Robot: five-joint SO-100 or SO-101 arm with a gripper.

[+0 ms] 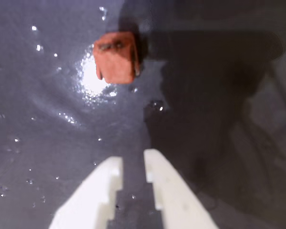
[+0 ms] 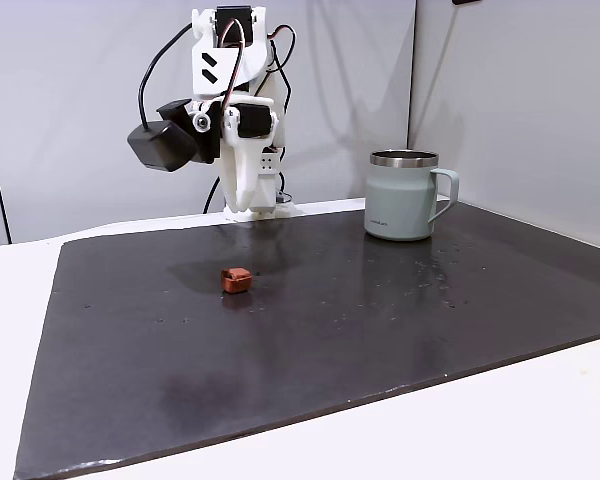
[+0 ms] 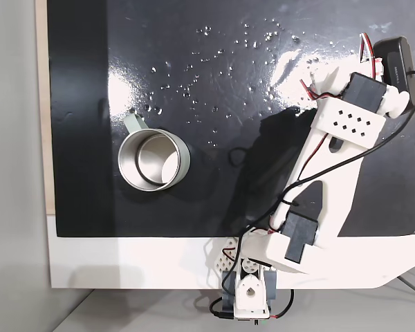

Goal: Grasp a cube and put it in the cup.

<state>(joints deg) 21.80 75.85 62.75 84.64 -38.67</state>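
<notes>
Black mat [image 2: 380, 330] (glossy) on white table [image 2: 10, 300]; carries cube [image 2: 236, 280], cup [image 2: 405, 195].

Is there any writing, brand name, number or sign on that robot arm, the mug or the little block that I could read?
No readable words or numbers anywhere.
Arm: a black mark of two slanted bars near its top in a fixed view, a logo, not letters.
Mug: small dark print low on its front, too small to read.
Block: dark scuffs on top, too blurred to read as text.
</notes>
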